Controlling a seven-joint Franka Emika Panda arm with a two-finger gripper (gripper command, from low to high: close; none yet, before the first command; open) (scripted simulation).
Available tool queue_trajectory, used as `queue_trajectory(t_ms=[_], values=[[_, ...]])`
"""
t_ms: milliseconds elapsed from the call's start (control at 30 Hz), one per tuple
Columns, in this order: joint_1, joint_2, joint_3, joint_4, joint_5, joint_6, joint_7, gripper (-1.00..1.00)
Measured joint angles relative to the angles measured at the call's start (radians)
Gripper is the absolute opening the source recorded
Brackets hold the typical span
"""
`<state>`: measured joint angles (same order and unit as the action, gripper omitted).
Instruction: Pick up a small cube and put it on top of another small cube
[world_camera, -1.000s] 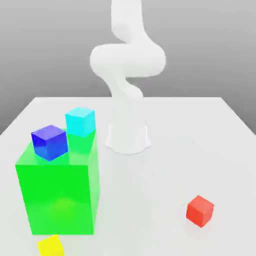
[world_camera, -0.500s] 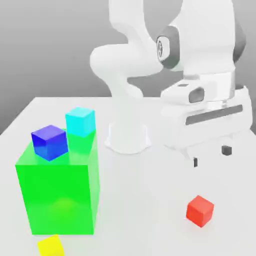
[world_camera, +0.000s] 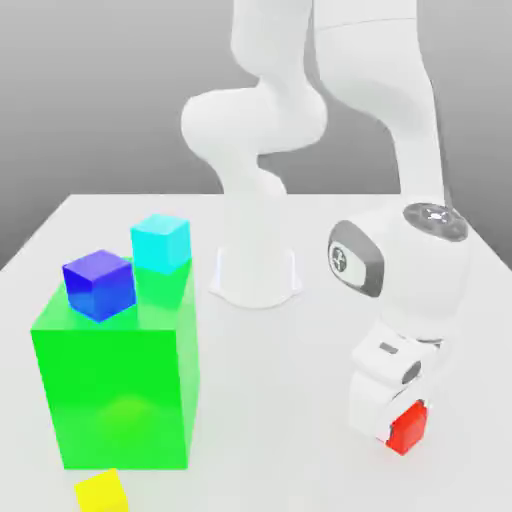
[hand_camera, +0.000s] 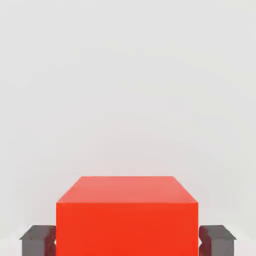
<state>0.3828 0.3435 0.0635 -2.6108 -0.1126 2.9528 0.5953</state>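
Red cube (world_camera: 410, 430) resting on the white table (world_camera: 300, 360) toward the exterior view's right, same spot as a second ago, not yet lifted. Now flanked by the gripper (world_camera: 398, 440), down at table level after hanging well above the cube half a second ago and being out of frame a second ago. In the hand view, dark fingers (hand_camera: 37, 239) to either side of the cube (hand_camera: 127, 215), closed against its side faces. So: approach, descent and grasp finished, lift probably next. Farther out, toward the exterior view's left, unmoved across the frames: a blue cube (world_camera: 99, 284) and a cyan cube (world_camera: 160, 243) atop a large green block (world_camera: 115, 390), and a yellow cube (world_camera: 102, 492) on the table in front of that block. Any of those small cubes a possible stacking target; no telling yet which. Stacking itself entirely ahead.
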Motion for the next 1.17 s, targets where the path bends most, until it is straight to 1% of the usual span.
queue_trajectory(t_ms=[67, 133, 267, 333, 433, 567, 767, 900, 933, 967, 1033, 1067, 1167], values=[[0.005, 0.015, -0.005, 0.003, -0.001, 0.012, 0.001, -1.0], [-0.002, -0.019, 0.003, -0.004, 0.003, -0.015, -0.003, -1.0], [-0.024, -0.152, 0.036, -0.03, 0.049, -0.122, -0.037, -1.0], [-0.048, -0.218, 0.026, -0.025, 0.077, -0.192, -0.051, -1.0], [-0.138, -0.306, -0.024, 0.012, 0.104, -0.315, -0.052, -1.0], [-0.266, -0.422, -0.078, 0.066, 0.107, -0.484, -0.028, -1.0], [-0.403, -0.593, -0.19, 0.148, 0.074, -0.736, 0.036, -1.0], [-0.519, -0.708, -0.258, 0.203, 0.039, -0.904, 0.088, -1.0], [-0.54, -0.725, -0.271, 0.205, 0.032, -0.922, 0.098, -1.0], [-0.551, -0.725, -0.279, 0.193, 0.029, -0.909, 0.102, -1.0], [-0.56, -0.705, -0.288, 0.149, 0.028, -0.846, 0.103, -1.0], [-0.562, -0.691, -0.291, 0.124, 0.028, -0.808, 0.102, 1.0], [-0.562, -0.691, -0.291, 0.124, 0.028, -0.808, 0.102, 1.0]])
